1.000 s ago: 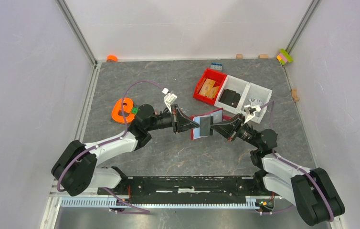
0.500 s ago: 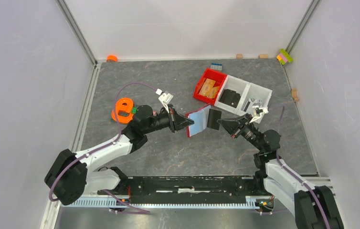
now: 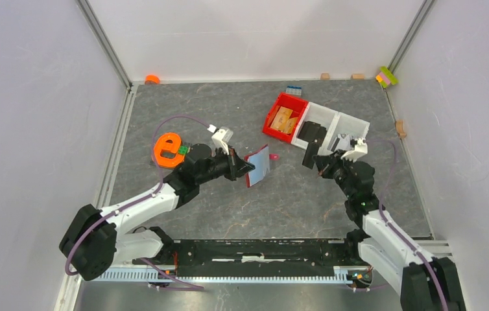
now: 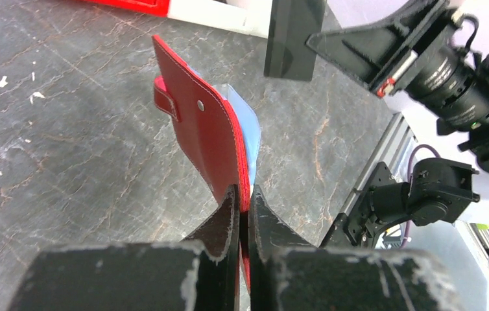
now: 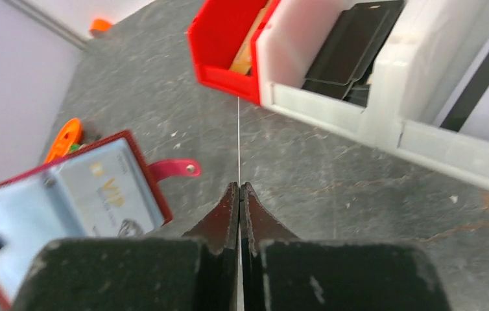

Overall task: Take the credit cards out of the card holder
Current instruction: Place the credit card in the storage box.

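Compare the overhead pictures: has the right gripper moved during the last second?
Yes. The right gripper has pulled away from the wallet and closer to the white bins, taking a dark card with it.

Robot manipulation lab: a closed test cell on a bench.

Boxed in on three sides by plain white panels [image 3: 261,32] set in bare aluminium posts [image 3: 102,42]. Floored with a grey marbled tabletop [image 3: 281,201], scuffed and flecked white in the wrist views. Fitted with a left arm [image 3: 138,204] and a right arm [image 3: 384,227], both white and black, bolted to a black rail [image 3: 261,249] at the near edge and trailing purple cable [image 3: 180,118]. Stocked like a trial set-up rather than a home or shop: a red bin [image 3: 269,123] touching white bins [image 3: 342,114]. Scattered with an orange printed piece [image 3: 167,149], small wooden blocks [image 3: 325,76] and a coloured brick [image 3: 386,76] along the walls.
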Available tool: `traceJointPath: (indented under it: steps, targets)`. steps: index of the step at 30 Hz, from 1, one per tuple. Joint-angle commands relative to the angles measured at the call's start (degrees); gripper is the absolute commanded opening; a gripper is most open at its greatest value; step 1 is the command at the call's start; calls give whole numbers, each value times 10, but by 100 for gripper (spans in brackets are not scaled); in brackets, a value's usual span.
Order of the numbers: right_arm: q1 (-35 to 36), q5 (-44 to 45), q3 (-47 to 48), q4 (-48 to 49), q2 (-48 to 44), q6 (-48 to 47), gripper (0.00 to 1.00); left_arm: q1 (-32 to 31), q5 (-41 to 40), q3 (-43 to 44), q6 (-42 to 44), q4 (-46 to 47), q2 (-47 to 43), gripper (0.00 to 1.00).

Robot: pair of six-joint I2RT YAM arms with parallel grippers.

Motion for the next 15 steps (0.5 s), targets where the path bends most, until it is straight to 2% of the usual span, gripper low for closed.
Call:
traceJointPath:
  steps: [1,6,11,15]
  targets:
    - [-3,66,95,-61,75,-29,0,1,-31,22,29,0,-21,2]
    - [-4,77,164,-58,174,-10,0,1,-32,29,30,-9,-14,2]
    - [-14,132,253,-114,271,0,0,1,-37,27,30,-11,-21,2]
    - [-27,139,299,-124,331,10,0,0,-37,27,28,-10,-16,2]
